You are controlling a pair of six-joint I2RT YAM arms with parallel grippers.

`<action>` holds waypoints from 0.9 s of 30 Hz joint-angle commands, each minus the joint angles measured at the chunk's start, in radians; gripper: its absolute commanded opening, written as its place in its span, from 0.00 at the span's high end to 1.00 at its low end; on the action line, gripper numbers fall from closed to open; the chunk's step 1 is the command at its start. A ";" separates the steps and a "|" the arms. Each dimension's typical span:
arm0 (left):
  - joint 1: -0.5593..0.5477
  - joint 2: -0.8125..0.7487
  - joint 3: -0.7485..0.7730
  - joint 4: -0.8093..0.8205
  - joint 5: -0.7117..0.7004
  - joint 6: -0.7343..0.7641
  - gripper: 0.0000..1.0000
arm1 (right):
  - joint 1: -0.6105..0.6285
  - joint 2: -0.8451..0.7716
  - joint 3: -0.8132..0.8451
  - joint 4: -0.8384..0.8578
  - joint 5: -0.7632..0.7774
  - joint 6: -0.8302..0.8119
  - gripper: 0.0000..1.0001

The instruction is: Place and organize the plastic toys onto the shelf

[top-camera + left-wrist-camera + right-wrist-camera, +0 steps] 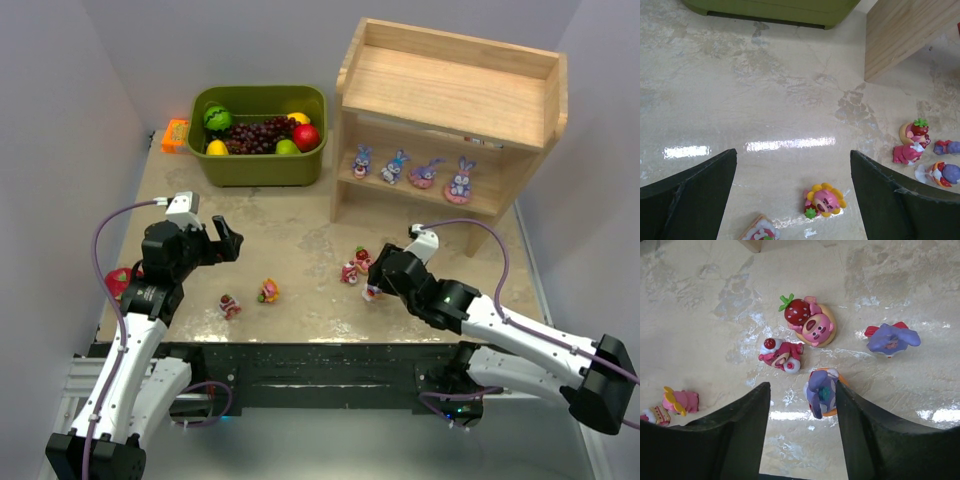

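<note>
The work surface is a beige marbled table [300, 225] enclosed by plain grey walls. In the top external view, the wooden shelf [450, 100] is set at the far right; four blue bunnies [394, 166] are stood in a row on its lower tier; an olive-green bin [225, 165] of fake fruit is located to its left. The left gripper [228, 240] is held over the table at the left, jaws spread wide with nothing between them; the right gripper [372, 288] is lowered among a cluster of toys in front of the shelf. In the left wrist view, a flower-topped bear [824, 200] is framed between the wide-set fingers [690, 195], which are clear of it; a strawberry-topped bear [915, 131] is seen further right, near the shelf's side board. In the right wrist view, a loose bunny [821, 392] is seen lying between the fingers [880, 435]; the jaws are parted to a moderate width, a gap is visible on one side, and the figurine is not clamped; contact with the other finger cannot be confirmed. A toppled pink bear [781, 354] and a second bunny [892, 338] lie just beyond. The step in hand is judged to be the pickup of the loose bunny; the next move calls for the jaws to be closed squarely on its body, then for it to be lifted, carried to the lower tier and set upright beside the four, without the neighbouring figurines being disturbed.
</note>
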 commanded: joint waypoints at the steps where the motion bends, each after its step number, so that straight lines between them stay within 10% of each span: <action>1: -0.005 -0.001 0.003 0.017 0.009 0.005 0.00 | 0.004 -0.038 0.067 -0.056 0.106 -0.007 0.37; 10: -0.005 -0.002 0.006 0.020 0.015 0.005 0.00 | -0.045 0.047 0.132 -0.304 0.274 0.141 0.33; 27: -0.005 -0.019 0.000 0.015 0.014 0.010 0.00 | -0.195 0.132 -0.013 -0.035 0.087 -0.044 0.28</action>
